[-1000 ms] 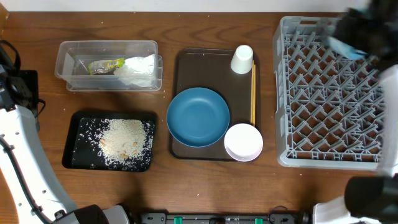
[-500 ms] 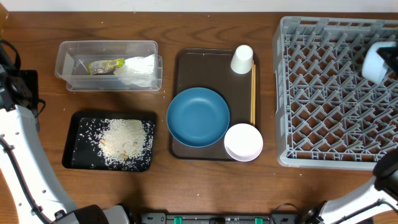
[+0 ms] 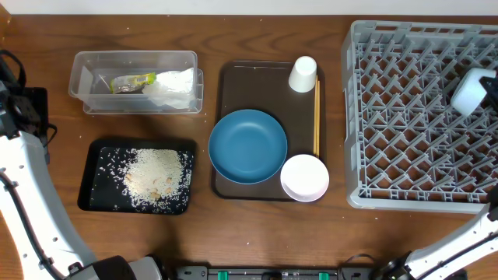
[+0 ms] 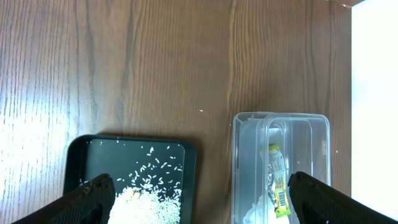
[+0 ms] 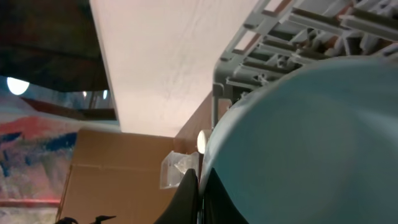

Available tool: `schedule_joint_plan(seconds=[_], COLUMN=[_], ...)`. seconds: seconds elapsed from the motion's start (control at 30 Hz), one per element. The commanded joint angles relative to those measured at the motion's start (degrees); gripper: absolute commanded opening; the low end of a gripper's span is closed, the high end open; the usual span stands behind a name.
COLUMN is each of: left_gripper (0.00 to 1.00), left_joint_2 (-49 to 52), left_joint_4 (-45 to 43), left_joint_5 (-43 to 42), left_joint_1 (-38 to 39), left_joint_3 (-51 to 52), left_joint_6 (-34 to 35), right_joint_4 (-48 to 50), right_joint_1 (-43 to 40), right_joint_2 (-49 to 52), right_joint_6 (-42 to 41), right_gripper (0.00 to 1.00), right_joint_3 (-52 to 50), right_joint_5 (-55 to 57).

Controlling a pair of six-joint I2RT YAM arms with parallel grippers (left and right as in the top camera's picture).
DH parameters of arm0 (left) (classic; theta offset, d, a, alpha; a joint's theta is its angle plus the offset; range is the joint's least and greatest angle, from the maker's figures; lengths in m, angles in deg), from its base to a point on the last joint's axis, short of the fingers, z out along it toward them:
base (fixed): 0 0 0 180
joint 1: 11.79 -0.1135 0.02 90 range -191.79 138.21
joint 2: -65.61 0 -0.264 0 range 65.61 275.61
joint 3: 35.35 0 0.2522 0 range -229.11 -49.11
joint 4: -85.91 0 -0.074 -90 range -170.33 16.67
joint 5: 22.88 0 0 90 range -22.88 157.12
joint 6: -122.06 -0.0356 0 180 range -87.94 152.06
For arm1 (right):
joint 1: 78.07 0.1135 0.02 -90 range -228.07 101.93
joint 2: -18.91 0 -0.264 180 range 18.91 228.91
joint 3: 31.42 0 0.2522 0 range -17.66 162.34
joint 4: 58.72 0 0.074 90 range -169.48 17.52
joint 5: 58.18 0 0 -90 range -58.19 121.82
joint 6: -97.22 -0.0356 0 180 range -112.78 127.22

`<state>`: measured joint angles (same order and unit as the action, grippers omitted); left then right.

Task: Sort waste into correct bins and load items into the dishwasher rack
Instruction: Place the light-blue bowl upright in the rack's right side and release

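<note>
Pale blue cup [image 5: 298,143] filled the right wrist view, with one dark finger [image 5: 188,194] flat against its wall. The second finger was in view on the other side of that wall. Right gripper [image 5: 202,186] judged clamped on the cup and touching nothing else. Grey rack [image 5: 280,31] bars stood close behind.

Overhead, the cup sat at the rack's right edge, about mid-depth, over the pegs. It was tilted, its long axis slanting across the rack rather than upright. Could not tell whether it touched the pegs. The rack was directly beneath the right gripper, so the coming move looked short: turn the cup mouth-down and seat it between pegs. The risk, as I read it, was that a cup released on its side would roll on the peg tips.

Left gripper [image 4: 208,202] was wide open and empty, its fingers spread to both lower corners of its view. Below it was bare table [image 4: 155,62], with the black tray [image 4: 78,168] of rice [image 4: 149,199] toward one finger and the clear bin [image 4: 280,118] of wrappers [image 4: 277,180] toward the other. It was well apart from the rack, and the right arm was far nearer.

Between the arms was the brown tray [image 3: 229,78] with blue bowl [image 3: 247,146], white bowl [image 3: 304,177], white cup [image 3: 303,74] and chopsticks [image 3: 316,117], none yet loaded. The chopsticks lay along the tray's right side, long axis front to back.
</note>
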<state>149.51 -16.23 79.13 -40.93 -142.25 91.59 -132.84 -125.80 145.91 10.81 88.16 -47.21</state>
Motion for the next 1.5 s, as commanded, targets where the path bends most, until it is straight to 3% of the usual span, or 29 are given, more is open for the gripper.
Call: schedule_joint_plan(seconds=[0.0,0.1,0.23,0.37,0.63,0.73,0.8,0.9,1.03,1.17,1.27,1.33,1.47], left_gripper=[0.92,0.92,0.92,0.92,0.92,0.92,0.92,0.92,0.92,0.92,0.92,0.92,0.92], left_joint_2=[0.22,0.22,0.22,0.22,0.22,0.22,0.22,0.22,0.22,0.22,0.22,0.22,0.22], left_joint_4=[0.15,0.15,0.15,0.15,0.15,0.15,0.15,0.15,0.15,0.15,0.15,0.15,0.15], left_joint_5=[0.7,0.7,0.7,0.7,0.7,0.7,0.7,0.7,0.7,0.7,0.7,0.7,0.7], left_joint_1=[-0.2,-0.2,-0.2,-0.2,-0.2,-0.2,-0.2,-0.2,-0.2,-0.2,-0.2,-0.2,-0.2], left_joint_3=[0.02,0.02,0.02,0.02,0.02,0.02,0.02,0.02,0.02,0.02,0.02,0.02,0.02], left_joint_6=[-0.57,-0.59,-0.59,-0.59,-0.59,-0.59,-0.59,-0.59,-0.59,-0.59,-0.59,-0.59,-0.57], right_joint_4=[-2.08,-4.57,-6.64,-8.35,-11.26,-11.17,-10.62,-8.66,-5.42,-0.57,1.49,2.64,4.52], right_joint_1=[-1.95,-3.82,-6.62,-8.79,-9.97,-9.94,-9.73,-9.16,-7.02,-2.32,2.29,5.46,10.45], right_joint_2=[0.31,0.28,0.28,0.26,-4.0,-8.59,-11.63,-16.63,-21.31,-21.62,-19.91,-18.16,-14.47], right_joint_6=[1.16,1.18,1.18,1.18,1.18,-0.57,-3.19,-8.04,-10.99,-18.47,-21.44,-21.42,-21.59], right_gripper=[0.01,0.01,0.03,0.14,0.23,0.34,0.54,0.63,0.59,0.35,0.09,0.02,0.01], right_joint_3=[0.2,0.2,0.2,0.2,0.2,0.2,0.2,0.2,0.2,0.2,0.17,0.2,0.17], right_joint_5=[11.96,18.27,18.62,18.62,18.67,20.06,22.69,28.61,35.15,47.21,57.29,62.31,69.79])
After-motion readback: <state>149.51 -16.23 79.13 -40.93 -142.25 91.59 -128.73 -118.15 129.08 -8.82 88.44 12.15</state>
